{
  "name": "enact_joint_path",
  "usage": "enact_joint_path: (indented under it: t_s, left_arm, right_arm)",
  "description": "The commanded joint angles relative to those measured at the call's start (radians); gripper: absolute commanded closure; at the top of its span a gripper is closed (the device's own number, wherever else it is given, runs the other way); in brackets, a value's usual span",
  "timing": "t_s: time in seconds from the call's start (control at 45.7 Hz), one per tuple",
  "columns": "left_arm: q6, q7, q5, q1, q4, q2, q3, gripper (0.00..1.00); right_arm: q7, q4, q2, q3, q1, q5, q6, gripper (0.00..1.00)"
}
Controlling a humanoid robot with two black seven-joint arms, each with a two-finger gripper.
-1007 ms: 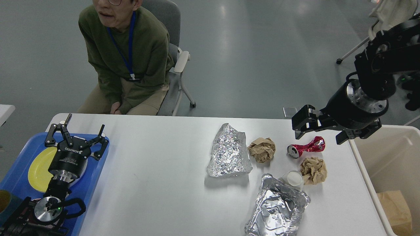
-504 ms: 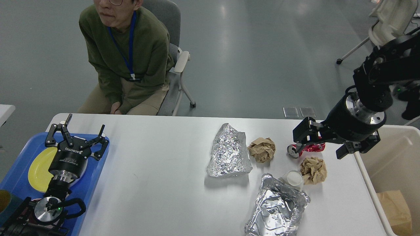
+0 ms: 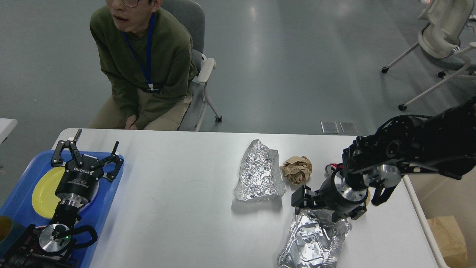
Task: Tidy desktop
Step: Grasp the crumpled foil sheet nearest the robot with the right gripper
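While the right end effector (image 3: 303,199) sits low over the far rim of the crumpled foil tray (image 3: 314,238), its fingers are spread wide apart with nothing between them. Over the blue tray (image 3: 106,203) and yellow plate (image 3: 42,191) at the left edge, the left end effector (image 3: 86,154) hangs with its fingers spread wide and nothing between them. On the white counter (image 3: 174,208), which fills the lower middle of the view, lie a foil sheet (image 3: 259,173), a brown paper ball (image 3: 296,169) just beside it, and a red can (image 3: 333,167) mostly hidden behind the right arm.
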Motion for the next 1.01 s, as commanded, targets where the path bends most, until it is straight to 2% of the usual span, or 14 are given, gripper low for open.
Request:
enact_joint_path:
  t_s: [0.0,0.131,0.372,0.482,0.569,0.745,0.832,0.92,0.985]
  left_arm:
    - [0.000,0.000,0.000,0.000,0.000,0.000,0.000,0.04]
    - [0.000,0.000,0.000,0.000,0.000,0.000,0.000,0.04]
    - [0.000,0.000,0.000,0.000,0.000,0.000,0.000,0.04]
    - [0.000,0.000,0.000,0.000,0.000,0.000,0.000,0.04]
    - [0.000,0.000,0.000,0.000,0.000,0.000,0.000,0.04]
    - [0.000,0.000,0.000,0.000,0.000,0.000,0.000,0.04]
    - [0.000,0.000,0.000,0.000,0.000,0.000,0.000,0.04]
    - [0.000,0.000,0.000,0.000,0.000,0.000,0.000,0.04]
    - [0.000,0.000,0.000,0.000,0.000,0.000,0.000,0.04]
  right_arm:
    - [-0.012,-0.064,0.016,0.055,-0.112,-0.001,-0.067,0.00]
    - [-0.013,-0.163,0.024,0.101,-0.227,-0.001,-0.071,0.00]
    - [-0.015,-0.330,0.110,0.117,-0.356,-0.001,-0.080,0.00]
    - [-0.020,-0.358,0.128,0.123,-0.379,-0.001,-0.080,0.00]
    - [-0.027,-0.361,0.131,0.146,-0.390,-0.001,-0.080,0.09]
    - [-0.066,-0.377,0.144,0.153,-0.405,-0.001,-0.080,0.35]
    - [-0.066,-0.377,0.151,0.153,-0.421,-0.001,-0.078,0.51]
    - [-0.066,-0.377,0.156,0.153,-0.428,-0.001,-0.077,0.73]
    - [-0.066,-0.377,0.159,0.153,-0.431,-0.001,-0.075,0.82]
